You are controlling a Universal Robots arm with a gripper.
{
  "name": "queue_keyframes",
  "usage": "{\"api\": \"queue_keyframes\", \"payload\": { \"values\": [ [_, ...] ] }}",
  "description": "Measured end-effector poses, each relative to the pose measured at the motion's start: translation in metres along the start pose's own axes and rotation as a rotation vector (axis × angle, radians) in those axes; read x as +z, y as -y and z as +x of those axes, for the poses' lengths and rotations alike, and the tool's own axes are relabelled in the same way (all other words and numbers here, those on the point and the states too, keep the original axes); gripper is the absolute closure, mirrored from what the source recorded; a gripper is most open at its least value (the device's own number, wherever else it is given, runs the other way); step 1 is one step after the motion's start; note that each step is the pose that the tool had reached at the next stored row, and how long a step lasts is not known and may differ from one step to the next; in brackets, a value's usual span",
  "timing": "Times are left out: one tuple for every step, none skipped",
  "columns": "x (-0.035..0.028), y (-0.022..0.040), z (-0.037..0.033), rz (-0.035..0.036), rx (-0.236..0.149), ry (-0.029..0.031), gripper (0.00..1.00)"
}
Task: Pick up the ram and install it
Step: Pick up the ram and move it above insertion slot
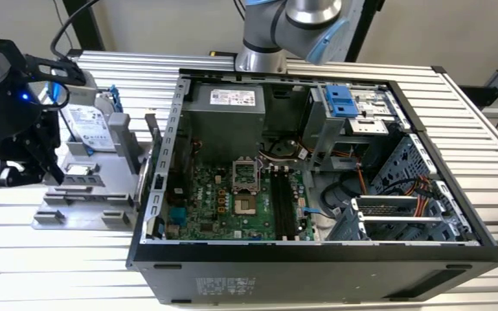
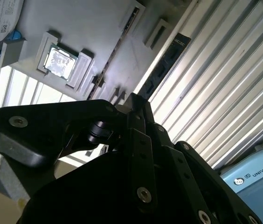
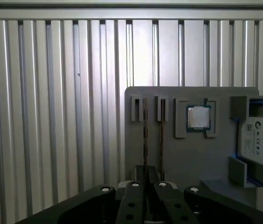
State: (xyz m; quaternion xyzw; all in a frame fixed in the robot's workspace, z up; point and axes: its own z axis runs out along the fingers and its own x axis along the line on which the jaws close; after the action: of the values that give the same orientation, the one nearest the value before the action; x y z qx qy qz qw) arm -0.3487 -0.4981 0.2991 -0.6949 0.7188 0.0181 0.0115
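Reading from the exterior view's left: my gripper [image 1: 20,170] hangs over the outer side of the grey parts tray [image 1: 67,217]. Its fingers are drawn close together with the ram between them, and both wrist views agree on this. The tray carries the hard drive [image 1: 89,126] and the processor [image 1: 80,172]. The ram [image 1: 153,139] is held on edge in the gripper.

Finding: the ram is lifted, and the long memory slots [image 1: 283,201] on the motherboard [image 1: 214,194] look vacant to me. I judge the pick-up done and the install outstanding.

Limitations: in the first wrist view the ram is a thin line seen edge-on. A second such line sits in a slot of the tray, and I cannot tell what it is. I cannot make out whether the memory slots' latches are open.
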Motion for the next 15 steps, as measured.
{"api": "queue_keyframes", "payload": {
  "values": [
    [-0.0011, 0.0000, 0.0000, -0.0001, 0.000, 0.0000, 1.00],
    [-0.0023, 0.0000, -0.0001, -0.0001, 0.000, -0.0001, 1.00],
    [-0.0033, 0.0000, -0.0001, -0.0001, 0.000, -0.0001, 1.00],
    [-0.0042, 0.0000, -0.0002, -0.0001, 0.000, -0.0001, 1.00],
    [-0.0052, -0.0001, -0.0002, -0.0001, 0.000, 0.0000, 1.00],
    [-0.0062, -0.0001, -0.0002, -0.0001, 0.000, -0.0001, 1.00],
    [-0.0074, -0.0001, -0.0003, 0.0000, 0.000, 0.0000, 1.00],
    [-0.0088, -0.0001, -0.0004, -0.0001, 0.000, 0.0000, 1.00],
    [-0.0102, -0.0001, -0.0004, 0.0000, 0.000, 0.0000, 1.00],
    [-0.0115, -0.0001, -0.0005, -0.0001, 0.000, -0.0001, 1.00],
    [-0.0124, -0.0001, -0.0005, -0.0001, 0.000, -0.0001, 1.00],
    [-0.0168, -0.0002, -0.0007, -0.0001, 0.000, -0.0001, 1.00],
    [-0.0181, -0.0002, -0.0007, -0.0001, 0.000, -0.0001, 1.00],
    [-0.0195, -0.0002, -0.0008, -0.0001, 0.000, -0.0001, 1.00],
    [-0.0208, -0.0002, -0.0009, -0.0001, 0.000, 0.0000, 1.00]
  ]
}}
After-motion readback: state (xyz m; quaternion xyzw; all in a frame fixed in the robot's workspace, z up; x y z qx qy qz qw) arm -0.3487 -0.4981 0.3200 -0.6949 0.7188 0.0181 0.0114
